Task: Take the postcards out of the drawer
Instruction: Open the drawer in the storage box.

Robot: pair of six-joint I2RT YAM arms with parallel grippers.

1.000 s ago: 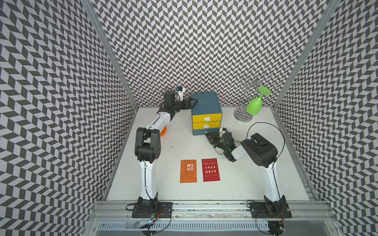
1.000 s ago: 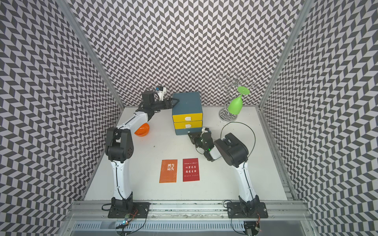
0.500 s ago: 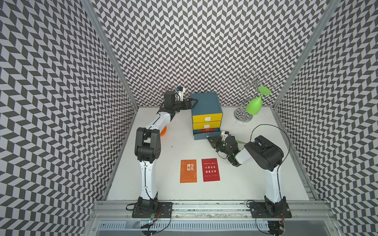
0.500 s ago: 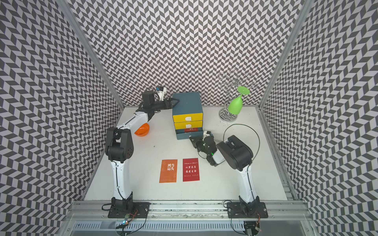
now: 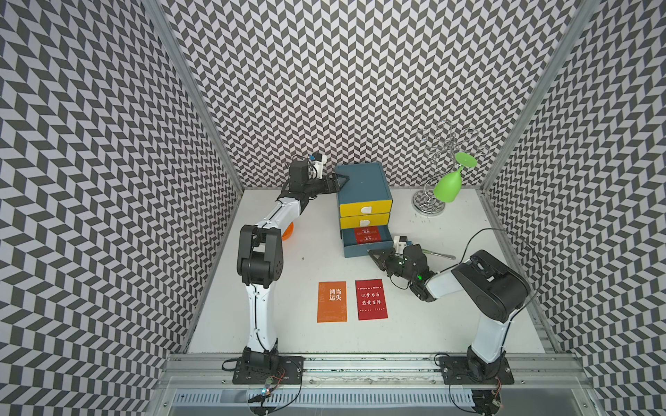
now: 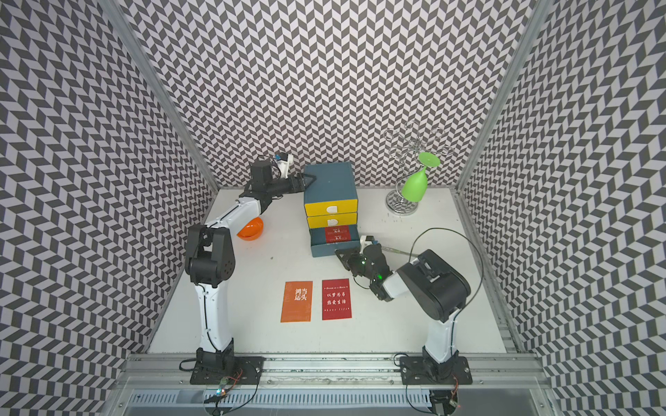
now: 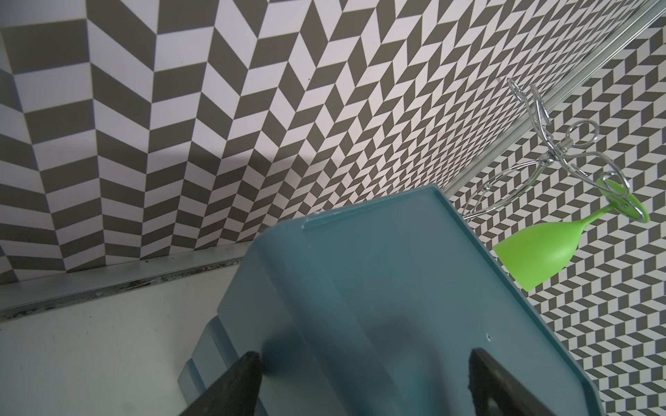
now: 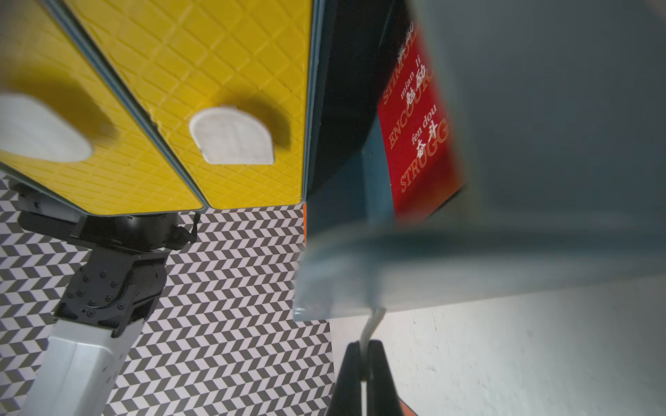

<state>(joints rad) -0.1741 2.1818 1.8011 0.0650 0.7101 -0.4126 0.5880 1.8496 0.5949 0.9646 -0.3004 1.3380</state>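
Drawer: the bottom teal-blue drawer [image 5: 355, 251] of the small teal-blue plastic cabinet [image 5: 362, 182] stands pulled out. The two yellow-fronted drawers [image 5: 364, 209] above it are shut.
Postcards: a red card [image 5: 367, 234] with white lettering lies flat inside the open drawer. An orange card [image 5: 332, 301] with bold white characters and a second red card [image 5: 372, 299] lie side by side on the table, nearer the arm bases.
Right wrist view alone: the right gripper [image 8: 364, 374] is closed tight, pinching a thin white pull tab [image 8: 371, 320] at the drawer's front wall.
Left wrist view alone: the left gripper [image 7: 364, 378] is spread wide, its black fingers [image 7: 238, 378] over the cabinet's top. Whether they press on it cannot be told.
Top views alone: an orange plastic bowl [image 6: 252, 232] sits half under the left arm.
Surface: a white, lightly scuffed tabletop [image 6: 396, 317].
Room: grey-and-white chevron walls [image 6: 324, 90] on three sides. A green plastic goblet [image 6: 414, 187] hangs upside down from a chrome wire rack [image 6: 402, 207].
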